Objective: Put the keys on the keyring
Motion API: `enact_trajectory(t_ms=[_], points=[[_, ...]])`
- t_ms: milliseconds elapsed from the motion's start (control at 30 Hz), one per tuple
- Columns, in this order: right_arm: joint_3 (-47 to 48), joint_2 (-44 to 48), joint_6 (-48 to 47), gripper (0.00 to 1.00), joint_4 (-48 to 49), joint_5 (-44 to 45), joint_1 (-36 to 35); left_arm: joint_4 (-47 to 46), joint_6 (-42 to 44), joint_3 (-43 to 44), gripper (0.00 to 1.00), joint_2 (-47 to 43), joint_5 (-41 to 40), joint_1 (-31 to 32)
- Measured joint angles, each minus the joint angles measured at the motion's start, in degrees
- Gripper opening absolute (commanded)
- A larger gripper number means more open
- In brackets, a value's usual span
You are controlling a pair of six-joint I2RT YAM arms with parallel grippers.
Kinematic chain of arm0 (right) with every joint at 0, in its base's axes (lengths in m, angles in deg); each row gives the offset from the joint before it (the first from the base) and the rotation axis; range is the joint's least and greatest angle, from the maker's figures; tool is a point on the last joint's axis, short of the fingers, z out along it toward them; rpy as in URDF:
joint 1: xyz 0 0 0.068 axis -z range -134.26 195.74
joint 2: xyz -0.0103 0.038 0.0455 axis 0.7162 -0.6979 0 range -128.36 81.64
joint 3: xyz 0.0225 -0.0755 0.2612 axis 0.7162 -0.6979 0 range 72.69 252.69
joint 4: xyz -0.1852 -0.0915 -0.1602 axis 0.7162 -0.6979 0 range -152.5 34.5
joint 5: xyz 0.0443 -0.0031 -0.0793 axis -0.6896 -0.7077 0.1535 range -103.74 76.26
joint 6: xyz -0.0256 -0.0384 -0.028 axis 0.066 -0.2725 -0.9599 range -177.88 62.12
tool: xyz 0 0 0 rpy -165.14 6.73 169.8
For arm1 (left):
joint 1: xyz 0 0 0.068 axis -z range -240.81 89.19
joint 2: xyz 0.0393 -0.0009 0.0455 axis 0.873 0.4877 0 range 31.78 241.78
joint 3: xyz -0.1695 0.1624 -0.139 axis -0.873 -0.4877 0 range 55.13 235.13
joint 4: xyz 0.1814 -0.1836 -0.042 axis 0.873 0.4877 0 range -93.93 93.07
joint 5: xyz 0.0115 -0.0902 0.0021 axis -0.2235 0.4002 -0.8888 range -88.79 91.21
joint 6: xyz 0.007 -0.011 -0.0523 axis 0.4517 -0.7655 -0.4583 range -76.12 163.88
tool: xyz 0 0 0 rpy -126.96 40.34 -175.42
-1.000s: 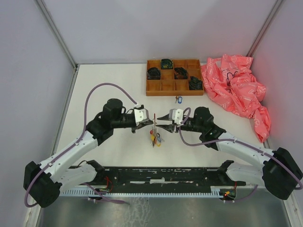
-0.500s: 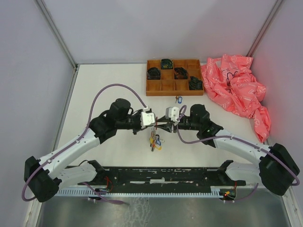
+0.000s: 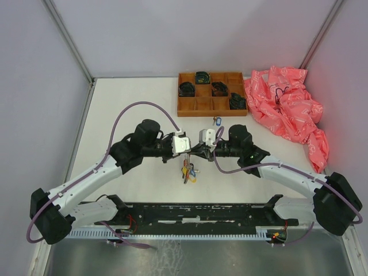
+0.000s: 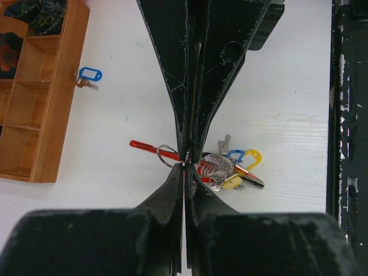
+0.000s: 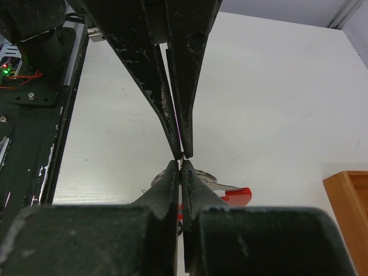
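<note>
left gripper (image 4: 184,167) clamps the keyring (image 4: 167,154); right gripper (image 5: 181,164) is closed just beside it. hold it steady, pry its coil open gently.

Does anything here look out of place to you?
One blue-tagged key lies alone on the table just beside the wooden tray, apart from the bunch of keys at mid-table. A crumpled pink plastic bag is heaped at the table's right edge.

Silvery keyring (image 4: 167,155) bears bunched tagged keys (image 4: 225,170), blue-tagged key (image 4: 89,75) apart.
</note>
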Motion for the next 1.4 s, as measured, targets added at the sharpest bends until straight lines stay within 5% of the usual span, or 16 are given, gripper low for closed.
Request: enact_trajectory(t_ms=[200, 333, 800, 1400], points=[[0.0, 0.1, -0.1, 0.01, -0.7, 0.4, 0.0, -2.1, 0.0, -1.2, 0.33, -1.0, -0.1, 0.0], [-0.5, 0.3, 0.3, 0.01, -0.2, 0.7, 0.0, -7.1, -0.2, -6.4, 0.41, -5.4, 0.0, 0.0], [-4.6, 0.7, 5.0, 0.01, 9.6, -0.4, 0.9, -19.9, -3.5, -13.2, 0.33, -6.0, 5.7, -4.0], [-6.1, 0.7, 9.0, 0.01, 17.0, -2.8, 1.3, -22.0, -4.8, -13.2, 0.24, -3.6, 10.3, -5.3]])
